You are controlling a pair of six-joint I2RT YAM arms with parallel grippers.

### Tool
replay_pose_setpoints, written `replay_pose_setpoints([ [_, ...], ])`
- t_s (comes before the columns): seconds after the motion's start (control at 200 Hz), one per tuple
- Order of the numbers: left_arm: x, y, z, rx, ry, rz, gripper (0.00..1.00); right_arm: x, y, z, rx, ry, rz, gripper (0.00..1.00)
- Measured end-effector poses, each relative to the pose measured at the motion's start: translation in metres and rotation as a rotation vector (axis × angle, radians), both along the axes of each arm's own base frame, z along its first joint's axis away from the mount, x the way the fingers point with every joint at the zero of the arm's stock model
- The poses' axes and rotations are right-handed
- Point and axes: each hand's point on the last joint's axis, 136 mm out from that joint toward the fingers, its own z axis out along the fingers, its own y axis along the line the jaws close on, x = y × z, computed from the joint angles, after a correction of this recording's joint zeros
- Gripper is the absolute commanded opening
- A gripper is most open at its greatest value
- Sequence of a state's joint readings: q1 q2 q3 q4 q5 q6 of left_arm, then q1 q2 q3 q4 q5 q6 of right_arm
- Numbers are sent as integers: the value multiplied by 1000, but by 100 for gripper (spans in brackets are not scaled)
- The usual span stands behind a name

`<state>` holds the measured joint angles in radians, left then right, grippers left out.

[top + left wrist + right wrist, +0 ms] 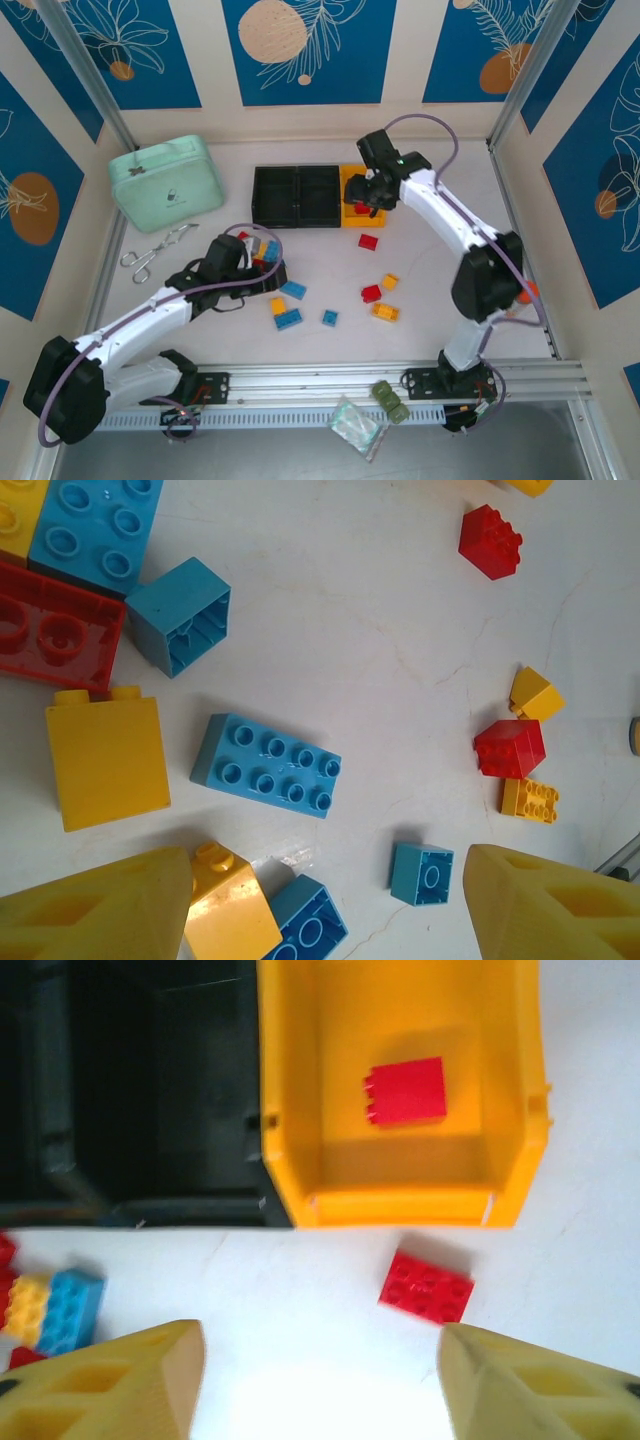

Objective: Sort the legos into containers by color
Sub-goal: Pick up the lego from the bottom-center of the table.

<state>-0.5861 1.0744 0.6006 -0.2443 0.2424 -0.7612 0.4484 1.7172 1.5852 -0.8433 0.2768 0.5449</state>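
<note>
**Both grippers open, one red brick binned**

At the table's far-left corner I see the mint-green rounded case (165, 182). My left gripper (328, 860) hangs over the left-of-centre scatter of red, blue and yellow studded plastic legos (267, 765), fingers spread, holding nothing. Along the far edge sit the joined plastic containers (297, 196): two black, then the orange-yellow bin (400, 1205) with one red brick (406, 1091) inside. My right gripper (320, 1335) hovers there, fingers apart and empty. A flat red brick (426, 1286) lies just outside that bin's near wall.
</note>
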Motion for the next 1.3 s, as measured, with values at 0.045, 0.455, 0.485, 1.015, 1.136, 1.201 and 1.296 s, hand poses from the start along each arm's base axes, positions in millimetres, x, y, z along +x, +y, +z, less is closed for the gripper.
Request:
replay_pose_setpoints([
  [0.045, -1, -1, 1, 4, 0, -10, 71, -14, -2, 3, 13, -9, 11, 67],
  [0.455, -18, -45, 2, 44, 3, -194, 70, -111, -32, -68, -15, 166, 34, 66],
  [0.485, -20, -48, 1, 46, 5, -206, 69, -115, -31, -71, -15, 175, 39, 66],
  [1.015, -30, -59, -4, 72, -6, -261, 70, -160, -17, -132, -74, 332, 98, 63],
  [1.136, -30, -58, -6, 74, -10, -258, 70, -162, -13, -143, -90, 357, 102, 61],
  [1.201, -31, -57, -7, 74, -12, -257, 70, -164, -12, -148, -101, 369, 104, 60],
  [1.296, -32, -56, -9, 75, -11, -254, 70, -166, -11, -155, -121, 388, 106, 57],
])
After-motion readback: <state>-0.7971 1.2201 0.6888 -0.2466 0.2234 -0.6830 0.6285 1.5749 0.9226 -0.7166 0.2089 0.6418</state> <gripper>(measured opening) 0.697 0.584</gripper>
